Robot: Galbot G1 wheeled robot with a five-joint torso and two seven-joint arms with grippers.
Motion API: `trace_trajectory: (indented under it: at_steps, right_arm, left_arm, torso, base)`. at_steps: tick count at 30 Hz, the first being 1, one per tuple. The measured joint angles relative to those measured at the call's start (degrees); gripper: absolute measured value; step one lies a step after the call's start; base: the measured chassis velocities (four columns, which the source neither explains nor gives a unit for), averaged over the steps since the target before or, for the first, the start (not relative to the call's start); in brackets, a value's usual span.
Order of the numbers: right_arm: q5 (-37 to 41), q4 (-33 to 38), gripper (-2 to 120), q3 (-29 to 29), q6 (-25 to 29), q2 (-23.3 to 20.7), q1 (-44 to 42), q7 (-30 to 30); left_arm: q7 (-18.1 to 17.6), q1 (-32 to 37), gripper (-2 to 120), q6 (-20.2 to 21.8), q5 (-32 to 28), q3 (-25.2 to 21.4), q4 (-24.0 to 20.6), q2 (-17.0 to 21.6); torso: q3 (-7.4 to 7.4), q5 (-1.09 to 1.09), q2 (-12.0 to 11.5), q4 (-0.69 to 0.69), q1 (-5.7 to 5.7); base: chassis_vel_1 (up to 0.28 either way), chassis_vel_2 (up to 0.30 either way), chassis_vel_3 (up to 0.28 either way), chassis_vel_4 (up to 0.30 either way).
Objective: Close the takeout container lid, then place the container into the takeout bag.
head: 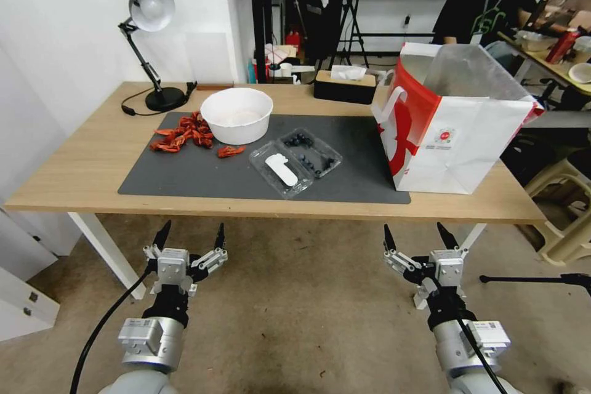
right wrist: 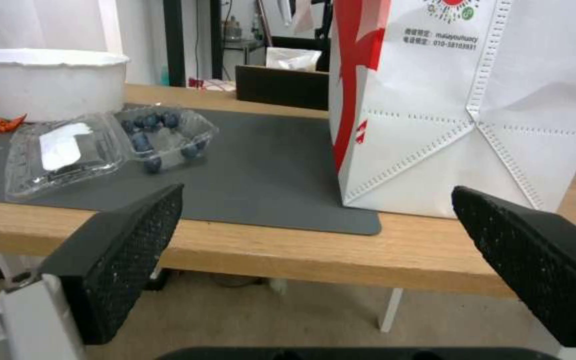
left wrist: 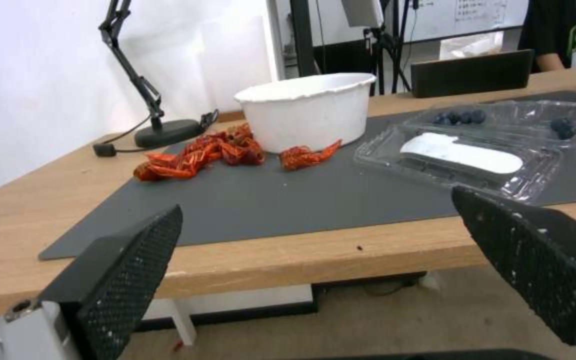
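Nearby, white bowl (head: 237, 114); crayfish (head: 183, 133)

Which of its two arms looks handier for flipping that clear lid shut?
Probably the left. The lid lies open on the takeout container half nearest the left tool, with the hinge beyond it. The right tool hangs open nearer the takeout bag. Both wait in front of the table edge.

I see a wooden table (head: 86, 166) with white legs on a brownish floor (head: 295, 308), dark grey mat (head: 203, 175) on top. White wall (head: 61, 24) at left, black desk lamp (head: 148, 12) at the table's back corner. Black stands (head: 351, 6) behind.
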Motion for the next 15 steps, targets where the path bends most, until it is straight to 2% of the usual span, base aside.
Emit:
trace_trajectory:
  at_steps: [15]
  right_arm:
    - [0.0,0.0,100,0.0,0.0,0.0,0.0,0.0]
  left_arm:
    - [0.0,0.0,100,0.0,0.0,0.0,0.0,0.0]
  torso:
    - [0.0,0.0,0.0,0.0,0.0]
  base:
    - [0.0,0.0,0.0,0.0]
